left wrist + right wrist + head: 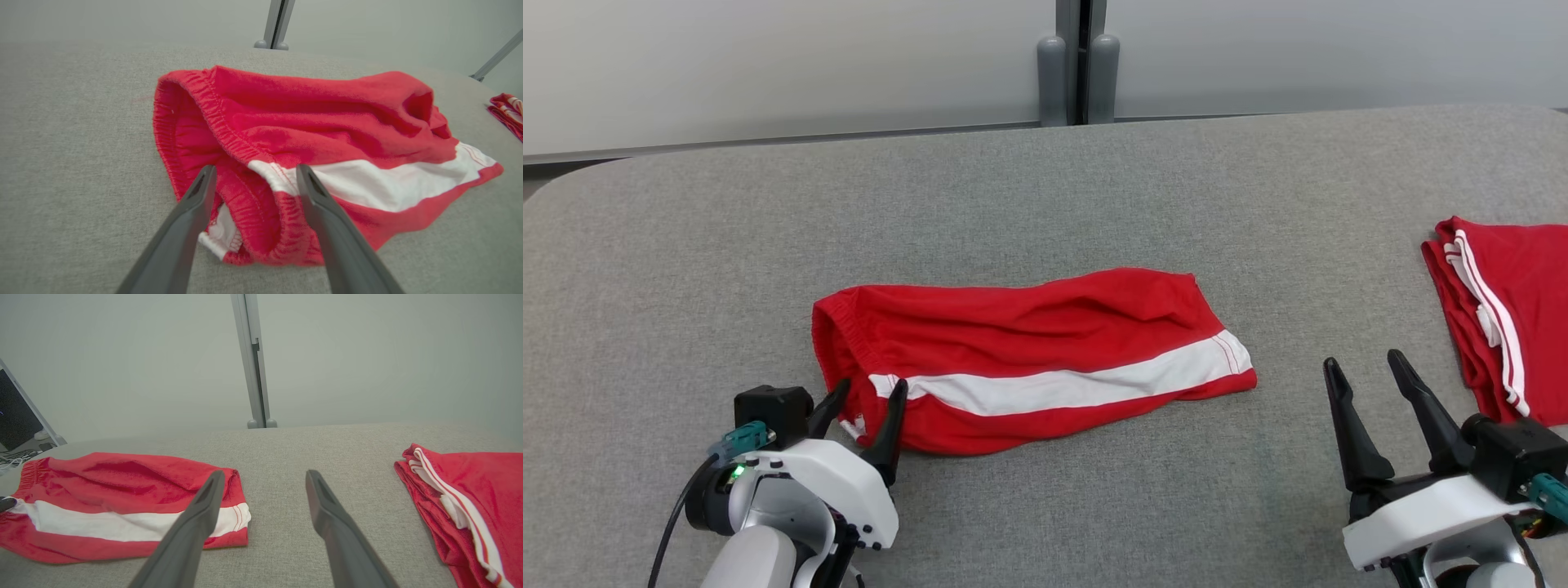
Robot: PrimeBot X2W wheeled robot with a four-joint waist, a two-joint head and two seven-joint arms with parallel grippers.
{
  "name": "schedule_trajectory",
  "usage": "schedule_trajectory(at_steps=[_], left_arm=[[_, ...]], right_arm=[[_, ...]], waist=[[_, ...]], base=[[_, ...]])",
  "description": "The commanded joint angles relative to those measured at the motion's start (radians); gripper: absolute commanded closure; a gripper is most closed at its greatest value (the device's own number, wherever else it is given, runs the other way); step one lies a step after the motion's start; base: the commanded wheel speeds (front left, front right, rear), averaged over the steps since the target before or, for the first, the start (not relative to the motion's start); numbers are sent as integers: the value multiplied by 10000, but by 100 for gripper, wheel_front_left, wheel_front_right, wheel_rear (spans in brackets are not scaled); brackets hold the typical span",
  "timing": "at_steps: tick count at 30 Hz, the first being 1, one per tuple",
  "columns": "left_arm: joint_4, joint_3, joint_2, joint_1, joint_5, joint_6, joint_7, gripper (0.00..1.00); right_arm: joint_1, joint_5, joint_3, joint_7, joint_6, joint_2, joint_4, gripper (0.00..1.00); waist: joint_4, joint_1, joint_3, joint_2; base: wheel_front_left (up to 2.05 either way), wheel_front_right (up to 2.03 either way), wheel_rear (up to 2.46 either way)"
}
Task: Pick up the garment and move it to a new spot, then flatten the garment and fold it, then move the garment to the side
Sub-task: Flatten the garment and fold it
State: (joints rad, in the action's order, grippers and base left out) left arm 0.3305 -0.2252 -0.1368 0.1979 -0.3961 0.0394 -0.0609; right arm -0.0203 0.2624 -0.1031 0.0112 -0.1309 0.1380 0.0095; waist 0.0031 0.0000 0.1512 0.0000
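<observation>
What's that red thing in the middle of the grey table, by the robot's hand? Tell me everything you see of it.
It is a pair of red shorts, soft knit-looking cloth, with a broad white stripe along one side and a gathered elastic waistband at the robot's left end. They lie flat but wrinkled on the grey padded table. The left gripper, open, straddles the waistband's near corner; whether it touches the cloth is unclear.
</observation>
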Motion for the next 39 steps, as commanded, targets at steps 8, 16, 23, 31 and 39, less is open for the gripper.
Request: schedule_trajectory(at_steps=[8,16,23,31,39], left_arm=[[-125,20,-63,194,-439,253,-315,100],[-552,-116,-131,431,-357,245,-329,100],[-733,-354,-14,815,-256,324,-85,100],[-752,-375,-26,772,-270,303,299,100],[-1645,-297,-388,597,-18,177,774,100]], right_arm=[[-184,182,92,6,4,46,331,0],[-1149,456,-374,-320,4,469,1301,0],[-2794,1134,-1610,-567,4,943,3473,0],[-3436,1672,-2378,-412,3,1055,4701,100],[-3564,1933,-2225,842,4,1447,3678,100]], waist=[[-23,0,245,0],[197,0,703,0],[646,0,1404,0],[764,0,1553,0],[577,0,1175,0]], base=[[0,0,0],[0,0,0],[0,0,0],[0,0,0],[0,0,0]])
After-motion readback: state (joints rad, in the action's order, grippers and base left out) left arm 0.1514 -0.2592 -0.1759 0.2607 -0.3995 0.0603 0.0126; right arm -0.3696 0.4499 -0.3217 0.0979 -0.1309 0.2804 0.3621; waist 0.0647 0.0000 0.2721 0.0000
